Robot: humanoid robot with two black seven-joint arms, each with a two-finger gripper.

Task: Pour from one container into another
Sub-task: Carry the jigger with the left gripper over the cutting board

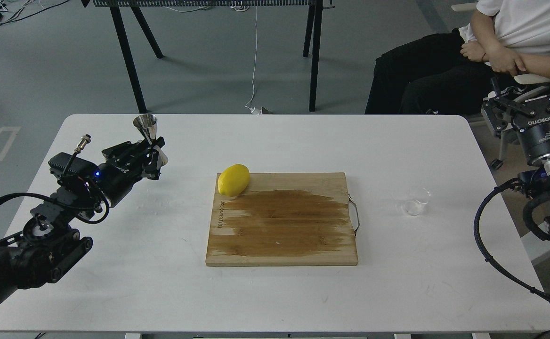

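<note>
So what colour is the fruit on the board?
Yellow lemon, clearest in the head view.

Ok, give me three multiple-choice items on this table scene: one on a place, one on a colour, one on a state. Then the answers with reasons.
1. Where does the lemon lie?
A. on the cutting board's far left corner
B. beside the clear cup
C. in the left gripper

2. What colour is the table?
A. black
B. white
C. green

3. What is the state of the jigger?
A. lying flat on the board
B. upright, with the left gripper shut on its lower part
C. standing inside the cup

Answers: 1 A, it overlaps the cutting board at that corner. 2 B, the top is plain white. 3 B, the fingers clasp it, while the clear cup stands alone at right.
</note>
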